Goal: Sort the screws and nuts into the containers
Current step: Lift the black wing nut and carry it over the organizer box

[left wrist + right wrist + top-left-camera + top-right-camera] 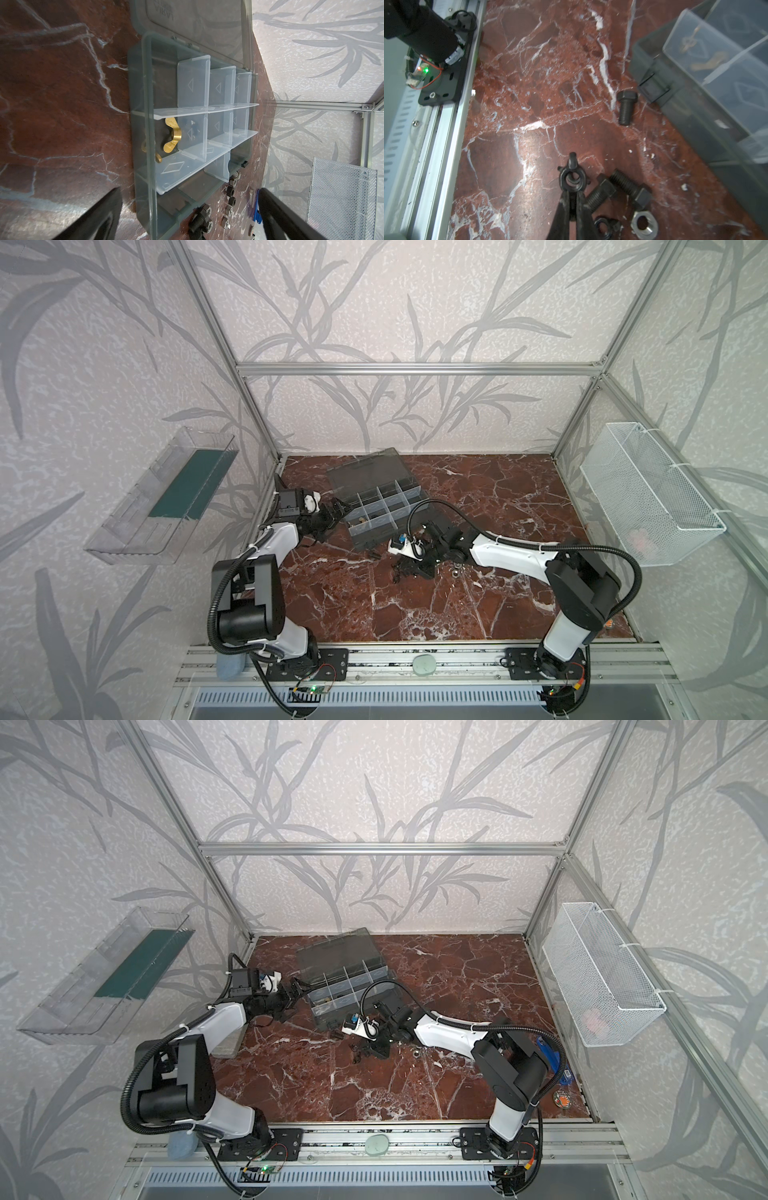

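the right jaws are closed on a black wing nut point(572, 179), low in the centre of the right wrist view; whether it touches the red marble desk point(529, 83) cannot be told. at the lower right of that frame lie a pair of black screws point(629, 187), a black nut point(606, 227) and a silver nut point(643, 225). a lone black screw point(626, 108) lies right of centre, just beside the latch of the dark grey organizer case point(695, 116). in both top views the case sits left of centre, its lid point(365, 470) swung open. the left jaws stand wide open beside the case's left end, gripping nothing; their fingers point(93, 218) fill the lower corners of the left wrist view. a brass wing nut point(171, 135) rests in a cell point(193, 128) at centre.
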Available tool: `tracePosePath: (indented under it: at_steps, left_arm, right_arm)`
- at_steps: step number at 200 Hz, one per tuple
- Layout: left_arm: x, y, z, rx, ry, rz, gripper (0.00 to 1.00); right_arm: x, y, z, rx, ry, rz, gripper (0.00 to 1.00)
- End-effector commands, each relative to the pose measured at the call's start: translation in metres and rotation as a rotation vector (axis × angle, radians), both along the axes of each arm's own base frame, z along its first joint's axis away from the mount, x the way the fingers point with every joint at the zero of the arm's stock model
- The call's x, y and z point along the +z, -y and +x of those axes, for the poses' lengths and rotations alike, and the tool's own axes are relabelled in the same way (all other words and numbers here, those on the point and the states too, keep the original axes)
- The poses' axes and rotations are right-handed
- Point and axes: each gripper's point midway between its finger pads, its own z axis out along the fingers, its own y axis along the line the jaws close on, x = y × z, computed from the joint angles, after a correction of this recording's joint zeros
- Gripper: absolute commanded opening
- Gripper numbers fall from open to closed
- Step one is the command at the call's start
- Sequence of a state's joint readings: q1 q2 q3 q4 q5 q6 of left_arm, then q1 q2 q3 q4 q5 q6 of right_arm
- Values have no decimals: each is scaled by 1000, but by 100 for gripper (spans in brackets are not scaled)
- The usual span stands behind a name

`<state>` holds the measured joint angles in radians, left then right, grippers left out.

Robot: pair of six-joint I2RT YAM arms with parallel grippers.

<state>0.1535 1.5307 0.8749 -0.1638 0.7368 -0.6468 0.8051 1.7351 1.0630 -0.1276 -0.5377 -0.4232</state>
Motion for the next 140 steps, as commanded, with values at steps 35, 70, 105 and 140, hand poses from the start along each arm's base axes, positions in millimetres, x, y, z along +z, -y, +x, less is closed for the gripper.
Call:
tracePosePath:
  at_steps: [35, 70, 105, 140]
  left_arm:
    - [5, 0, 3, -10, 21, -10, 100]
    - [5, 1, 3, -11, 22, -13, 100]
    - [6, 1, 2, -11, 24, -12, 100]
    - [5, 1, 1, -10, 26, -16, 100]
  right_arm:
    - [65, -29, 68, -141, 153, 156, 0]
    - [65, -47, 94, -160, 158, 164, 0]
    - [58, -57, 97, -132, 133, 174, 0]
    - [58, -56, 108, -153, 130, 201, 0]
